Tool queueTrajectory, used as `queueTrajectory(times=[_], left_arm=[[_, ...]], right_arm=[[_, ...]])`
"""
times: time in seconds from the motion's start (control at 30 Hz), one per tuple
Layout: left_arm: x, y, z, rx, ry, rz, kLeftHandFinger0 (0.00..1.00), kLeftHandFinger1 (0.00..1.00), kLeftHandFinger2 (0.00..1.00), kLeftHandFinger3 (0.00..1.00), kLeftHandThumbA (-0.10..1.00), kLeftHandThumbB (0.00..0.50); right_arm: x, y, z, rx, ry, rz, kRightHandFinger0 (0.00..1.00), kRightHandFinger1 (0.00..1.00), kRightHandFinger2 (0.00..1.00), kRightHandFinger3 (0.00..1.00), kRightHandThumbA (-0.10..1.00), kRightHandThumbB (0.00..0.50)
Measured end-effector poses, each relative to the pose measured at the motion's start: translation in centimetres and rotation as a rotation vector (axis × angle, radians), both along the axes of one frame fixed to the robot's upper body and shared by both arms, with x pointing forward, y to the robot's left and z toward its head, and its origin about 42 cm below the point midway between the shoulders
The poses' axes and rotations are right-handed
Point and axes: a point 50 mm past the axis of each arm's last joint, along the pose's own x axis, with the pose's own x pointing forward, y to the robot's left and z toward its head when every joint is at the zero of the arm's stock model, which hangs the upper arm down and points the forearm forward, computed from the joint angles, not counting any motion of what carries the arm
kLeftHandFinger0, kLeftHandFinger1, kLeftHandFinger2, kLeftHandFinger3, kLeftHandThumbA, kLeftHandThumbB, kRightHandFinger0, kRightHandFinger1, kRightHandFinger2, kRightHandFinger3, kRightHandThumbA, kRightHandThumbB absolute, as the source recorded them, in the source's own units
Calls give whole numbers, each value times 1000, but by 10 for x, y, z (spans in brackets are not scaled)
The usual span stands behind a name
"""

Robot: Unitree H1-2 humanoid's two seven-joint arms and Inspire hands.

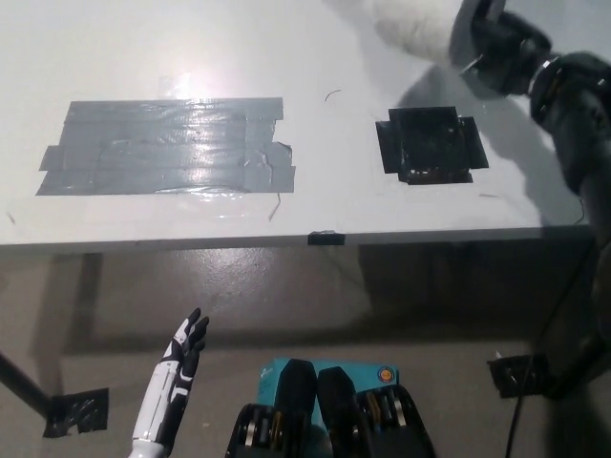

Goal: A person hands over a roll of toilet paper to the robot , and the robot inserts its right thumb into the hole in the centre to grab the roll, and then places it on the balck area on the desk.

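white desk (315,205) | grey tape patch (162,145) | black square patch (430,143)

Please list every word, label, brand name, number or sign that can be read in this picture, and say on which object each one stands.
No readable text: none of the things in view carries a word, number or brand that I can make out.
Grey tape patch: plain, no print.
Black area: plain, no print.
Toilet paper roll, held by the right hand: blurred, no marking visible.
Left hand, resting low: no label visible.

toilet roll (412,27): blurred, cut off by the top edge
right robot hand (496,43): blurred, grip on it seems likely but unclear
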Motion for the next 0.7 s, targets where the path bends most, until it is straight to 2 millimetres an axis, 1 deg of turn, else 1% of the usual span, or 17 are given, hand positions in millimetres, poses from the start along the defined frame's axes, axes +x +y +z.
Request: queueTrajectory(times=[0.03, 0.07, 0.1, 0.13, 0.23, 0.27, 0.3, 0.33, 0.37, 0.4, 0.43, 0.47, 0.5, 0.53, 0.57, 0.6, 0.7], left_arm=[[-1, 0, -1, 0, 2, 1, 1000, 1000, 1000, 1000, 1000, 145], [-2, 0, -1, 0, 5, 1, 1000, 1000, 1000, 1000, 1000, 154], [-3, 1, -2, 1, 7, 2, 1000, 1000, 1000, 1000, 1000, 158], [-3, 1, -2, 1, 8, 2, 1000, 1000, 1000, 1000, 1000, 151], [-4, 0, -3, 2, 11, 2, 1000, 1000, 1000, 1000, 1000, 135], [-4, 1, -3, 2, 10, 2, 1000, 1000, 1000, 1000, 1000, 131], [-4, 1, -3, 4, 10, 2, 1000, 1000, 1000, 1000, 1000, 131], [-4, 1, -3, 5, 10, 2, 1000, 1000, 1000, 1000, 1000, 130], [-4, 0, -3, 6, 10, 1, 1000, 1000, 1000, 1000, 1000, 124], [-4, 0, -3, 7, 10, 1, 1000, 1000, 1000, 1000, 1000, 123], [-4, 0, -3, 7, 10, 1, 1000, 1000, 1000, 1000, 1000, 123], [-4, 0, -3, 7, 10, 1, 1000, 1000, 1000, 1000, 1000, 131], [-4, 0, -3, 7, 10, 1, 1000, 1000, 1000, 1000, 1000, 133], [-4, 0, -3, 7, 10, 1, 1000, 1000, 1000, 1000, 1000, 135], [-4, 0, -3, 7, 11, 1, 1000, 1000, 1000, 1000, 1000, 144], [-5, 1, -3, 8, 11, 1, 1000, 1000, 1000, 1000, 1000, 145], [-6, 1, -4, 8, 13, 3, 1000, 1000, 1000, 1000, 1000, 138]], right_arm=[[0, -2, 4, -9, -9, -2, 0, 369, 927, 1000, -100, 171], [0, -4, 8, -28, -18, 0, 0, 403, 920, 913, -100, 159], [0, -5, 11, -56, -29, 5, 0, 388, 870, 866, -100, 160], [0, -5, 12, -66, -32, 6, 0, 441, 907, 831, -100, 164], [-1, -5, 24, -164, -74, 25, 0, 467, 915, 891, -100, 167], [-1, -4, 27, -189, -82, 33, 41, 510, 948, 956, -100, 174], [-1, -3, 30, -219, -91, 43, 46, 507, 951, 944, -100, 176], [-2, -1, 32, -247, -99, 51, 71, 534, 994, 1000, -100, 159], [-2, 0, 33, -288, -108, 60, 66, 529, 997, 1000, -100, 136], [-3, 2, 33, -324, -114, 69, 84, 566, 1000, 911, -100, 133], [-4, 3, 32, -354, -117, 76, 80, 584, 1000, 908, -100, 131], [-5, 4, 29, -389, -119, 88, 42, 599, 1000, 952, -100, 111], [-6, 5, 27, -417, -121, 95, 45, 615, 1000, 985, -100, 106], [-7, 4, 24, -437, -121, 101, 167, 673, 1000, 1000, -100, 134], [-9, 3, 17, -479, -118, 116, 265, 739, 1000, 1000, -100, 132], [-11, 0, 10, -522, -111, 124, 297, 766, 1000, 1000, -100, 131], [-16, -12, -14, -637, -66, 144, 303, 785, 1000, 1000, -100, 126]])
